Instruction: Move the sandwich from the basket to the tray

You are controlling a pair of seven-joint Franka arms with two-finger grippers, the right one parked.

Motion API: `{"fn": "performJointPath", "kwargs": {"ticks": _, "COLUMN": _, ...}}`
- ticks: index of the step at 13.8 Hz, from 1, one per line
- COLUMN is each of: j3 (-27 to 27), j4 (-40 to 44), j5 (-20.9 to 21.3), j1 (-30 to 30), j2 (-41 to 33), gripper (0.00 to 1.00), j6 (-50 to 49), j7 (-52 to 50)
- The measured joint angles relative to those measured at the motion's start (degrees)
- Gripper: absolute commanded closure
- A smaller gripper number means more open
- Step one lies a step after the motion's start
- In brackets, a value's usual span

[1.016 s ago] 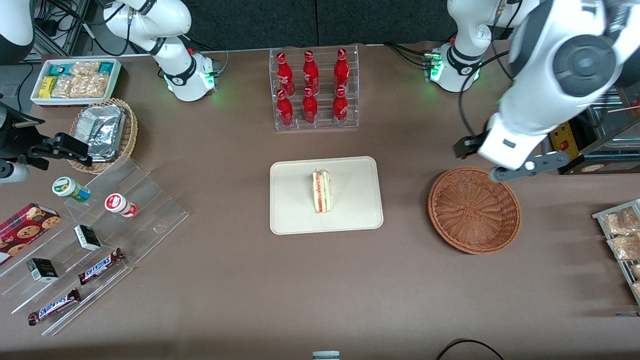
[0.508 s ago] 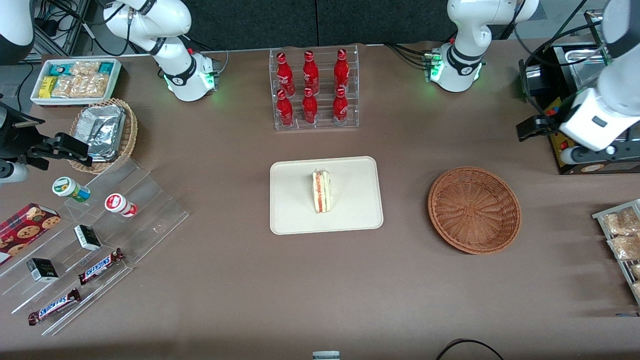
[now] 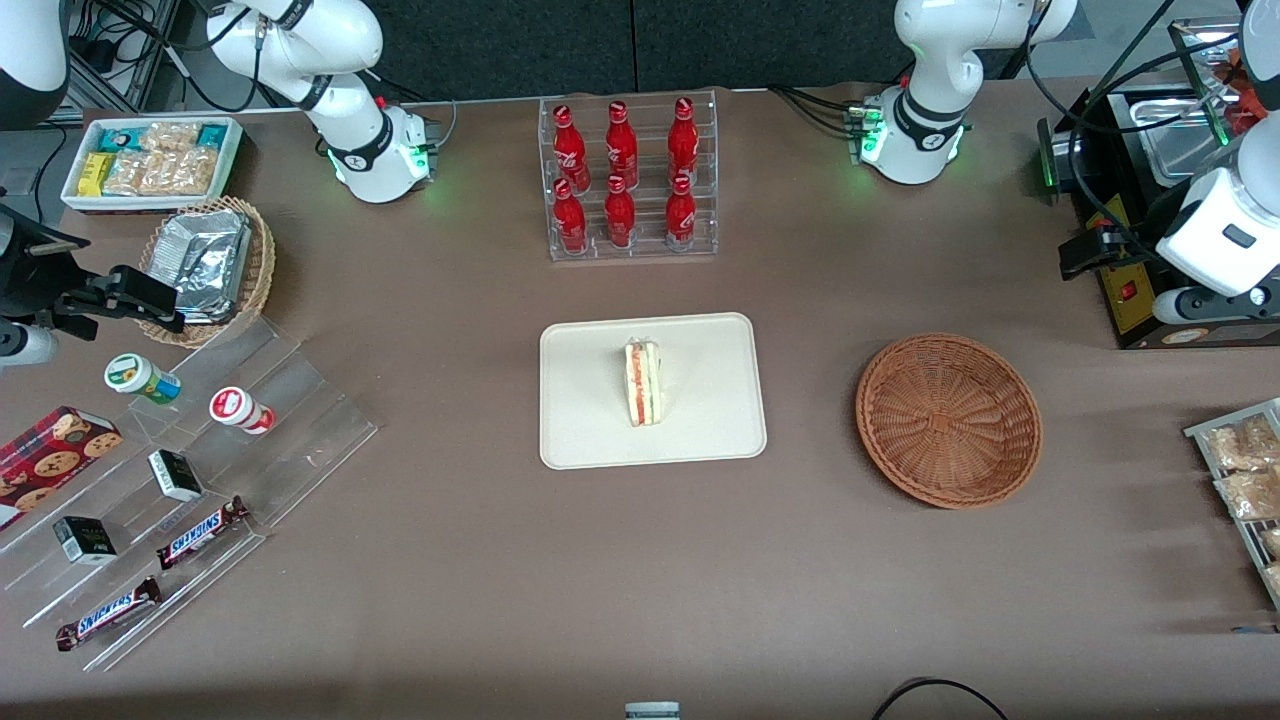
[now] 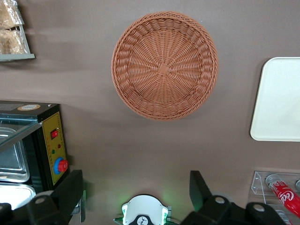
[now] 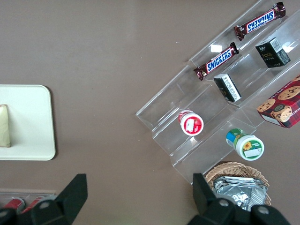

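The sandwich point(image 3: 643, 383) is a pale wedge with red and yellow layers, lying on its side in the middle of the cream tray point(image 3: 720, 430). Its end also shows in the right wrist view, sandwich point(image 5: 3, 125) on tray point(image 5: 28, 122). The reddish-brown wicker basket point(image 3: 948, 420) stands beside the tray toward the working arm's end and holds nothing. My gripper point(image 3: 1135, 278) hangs high over the table's working-arm end, well away from the basket point(image 4: 164, 65). The gripper point(image 4: 136, 190) is open, its fingers point(image 4: 71, 190) wide apart with nothing between them. A corner of the tray point(image 4: 279, 98) shows too.
A clear rack of red bottles point(image 3: 628, 180) stands farther from the camera than the tray. A black appliance with a red button point(image 4: 52, 150) sits under the gripper. Snack packets on a wire rack point(image 3: 1240, 480) lie at the working arm's end. Stepped acrylic shelves point(image 3: 200, 470) and a foil-filled basket point(image 3: 210, 265) are at the parked arm's end.
My gripper has swung from above the basket's rim out toward the working arm's end of the table. The sandwich, tray and basket have not moved.
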Motion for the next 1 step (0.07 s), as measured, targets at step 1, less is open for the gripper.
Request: {"fn": "performJointPath", "kwargs": {"ticks": 1, "j3": 0.0, "j4": 0.4, "j5": 0.0, "j1": 0.0, "j2": 0.0, "gripper": 0.0, "j6": 0.0, "j7": 0.5}}
